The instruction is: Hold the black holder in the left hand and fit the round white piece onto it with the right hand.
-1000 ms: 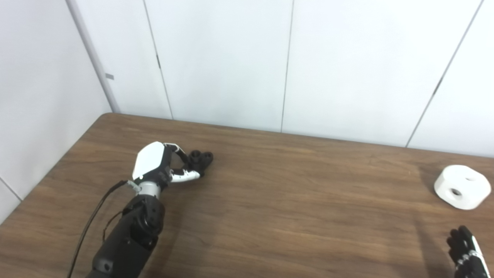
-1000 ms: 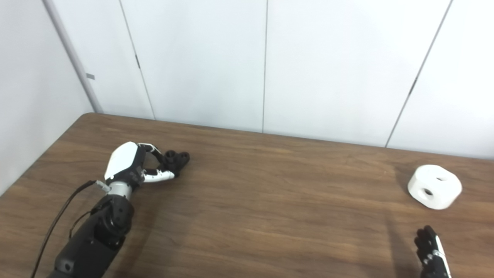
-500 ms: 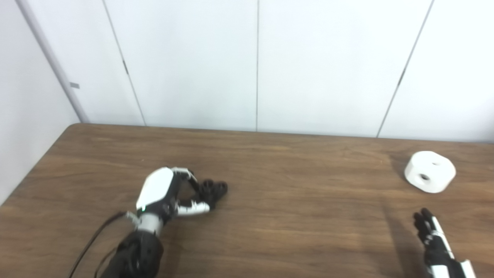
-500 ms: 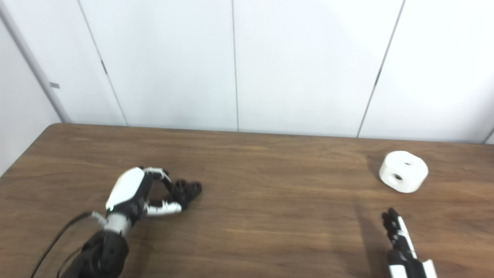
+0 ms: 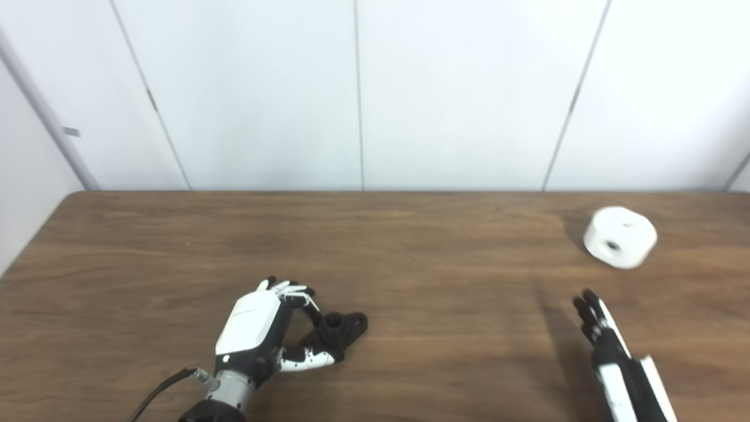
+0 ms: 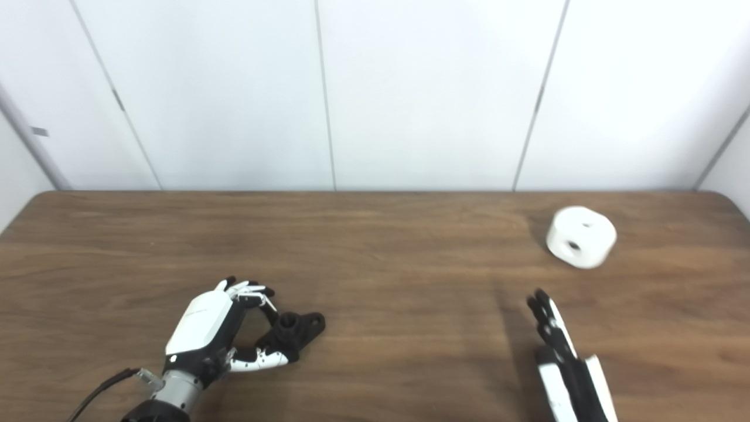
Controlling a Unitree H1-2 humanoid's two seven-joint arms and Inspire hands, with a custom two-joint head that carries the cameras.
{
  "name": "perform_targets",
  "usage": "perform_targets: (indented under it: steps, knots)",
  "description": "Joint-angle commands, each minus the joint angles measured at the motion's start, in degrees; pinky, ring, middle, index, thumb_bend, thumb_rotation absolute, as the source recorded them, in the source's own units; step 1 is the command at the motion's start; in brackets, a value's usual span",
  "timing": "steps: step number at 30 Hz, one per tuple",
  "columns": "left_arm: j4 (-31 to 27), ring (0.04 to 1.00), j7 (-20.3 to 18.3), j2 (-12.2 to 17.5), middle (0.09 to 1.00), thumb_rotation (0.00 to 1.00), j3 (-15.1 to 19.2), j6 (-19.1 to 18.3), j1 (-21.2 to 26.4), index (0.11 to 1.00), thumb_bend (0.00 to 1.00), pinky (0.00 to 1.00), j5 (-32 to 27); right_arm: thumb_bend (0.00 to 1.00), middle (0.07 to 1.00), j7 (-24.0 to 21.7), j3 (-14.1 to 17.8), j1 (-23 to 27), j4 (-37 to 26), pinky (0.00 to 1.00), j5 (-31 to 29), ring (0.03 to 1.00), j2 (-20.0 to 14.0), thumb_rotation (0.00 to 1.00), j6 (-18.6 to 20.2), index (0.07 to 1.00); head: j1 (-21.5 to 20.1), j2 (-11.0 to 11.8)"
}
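Observation:
The black holder is low over the table's near left part, pinched between the fingers and thumb of my left hand. That hand is shut on the black holder, its white back facing up. Whether the holder touches the wood is unclear. The round white piece, with a hole in its side, lies on the table at the far right. My right hand is in front of the white piece and well short of it. Its fingers are straight and apart, and it holds nothing.
The brown wooden table fills the lower half of the view. White wall panels stand along its back edge. A dark cable runs from my left wrist to the picture's bottom edge.
The camera has swung right and tilted. My left hand has brought the black holder nearer the table's front, towards the middle. My right hand has stayed about where it was. The white piece has stayed put.

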State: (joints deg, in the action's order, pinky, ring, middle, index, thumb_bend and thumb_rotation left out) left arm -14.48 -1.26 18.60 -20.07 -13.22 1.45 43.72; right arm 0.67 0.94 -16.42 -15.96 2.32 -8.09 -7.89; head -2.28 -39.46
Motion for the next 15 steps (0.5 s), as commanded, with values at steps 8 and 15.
perform_targets:
  steps: [8,15]
  knots:
    - [-1.33,0.876,0.43,-1.98,0.786,0.05,-1.74,6.41,-1.90,0.486,0.52,1.00,2.91,0.59,0.957,1.34,0.00,0.65,-5.32,1.00,0.51,0.977,2.32,1.00,2.90,0.968,-0.28,-1.95]
    - [-3.00,0.882,-1.58,-2.70,0.799,0.05,-2.50,7.01,-2.82,0.486,0.52,1.00,3.92,0.58,0.956,2.03,0.47,1.35,-6.74,1.00,2.14,0.973,1.40,0.98,5.33,0.965,0.18,-4.02]
